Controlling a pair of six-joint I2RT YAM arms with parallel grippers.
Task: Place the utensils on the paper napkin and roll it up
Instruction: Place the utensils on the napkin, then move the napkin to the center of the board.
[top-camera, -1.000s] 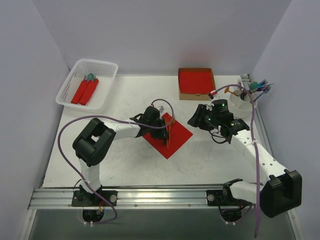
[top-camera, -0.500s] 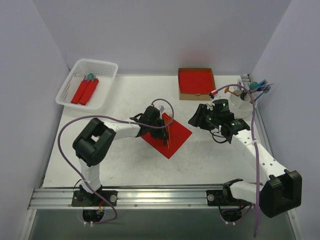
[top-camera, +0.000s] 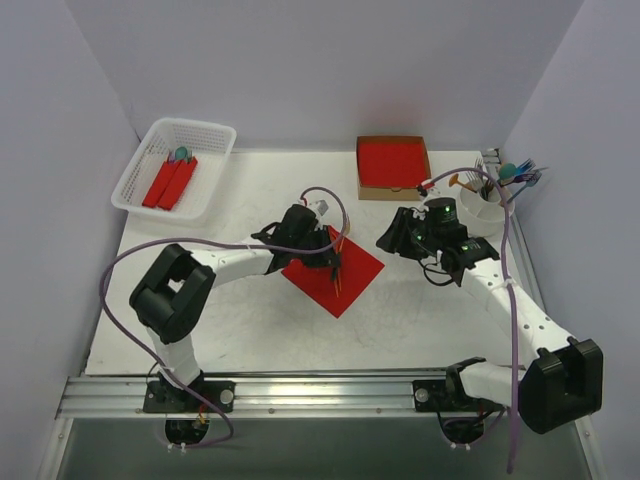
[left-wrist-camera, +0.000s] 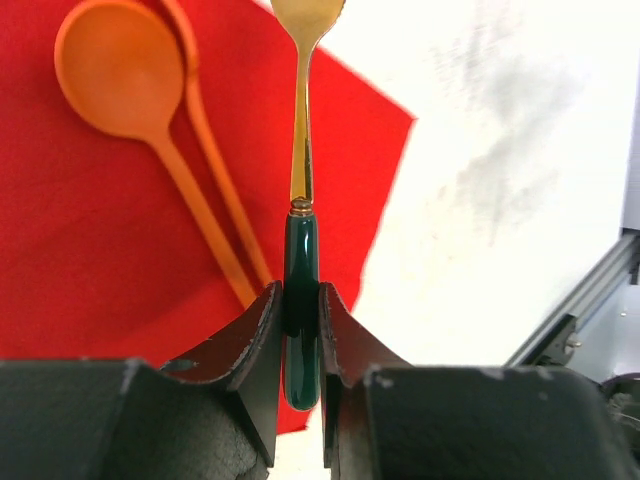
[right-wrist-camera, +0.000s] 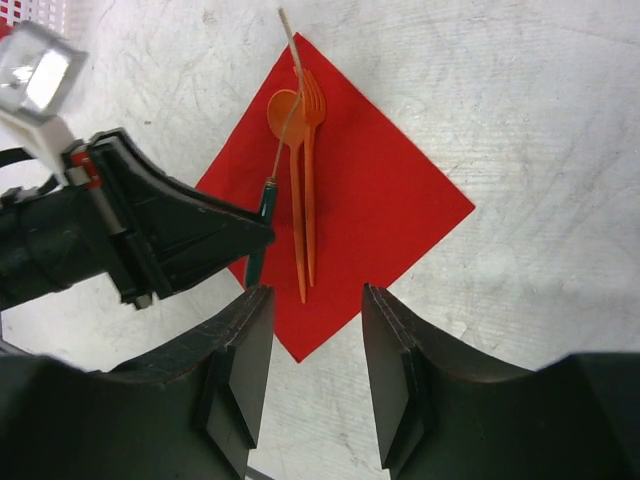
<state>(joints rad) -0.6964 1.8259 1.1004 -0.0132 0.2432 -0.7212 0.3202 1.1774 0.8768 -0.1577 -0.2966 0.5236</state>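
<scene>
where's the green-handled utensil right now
Left wrist view: the green-handled utensil is pinched by its handle in the left gripper, held over the napkin's right edge, just right of the orange spoon and fork.

Colours: napkin (left-wrist-camera: 80, 280) plain red; spoon (left-wrist-camera: 120, 70) and fork (right-wrist-camera: 310, 200) orange.
Others: third utensil (left-wrist-camera: 300, 240) dark green handle, gold stem; counter (left-wrist-camera: 520, 130) white, grey scuffs; left end effector (left-wrist-camera: 300, 300) and right end effector (right-wrist-camera: 315, 300) black; basket (top-camera: 195, 125) white mesh, red rolls (top-camera: 168, 182) inside; box (top-camera: 390, 192) brown, red stack (top-camera: 392, 163) in it.

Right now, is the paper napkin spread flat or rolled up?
Spread flat: the paper napkin shows as one full square, orange spoon and orange fork lying uncovered on it.
</scene>
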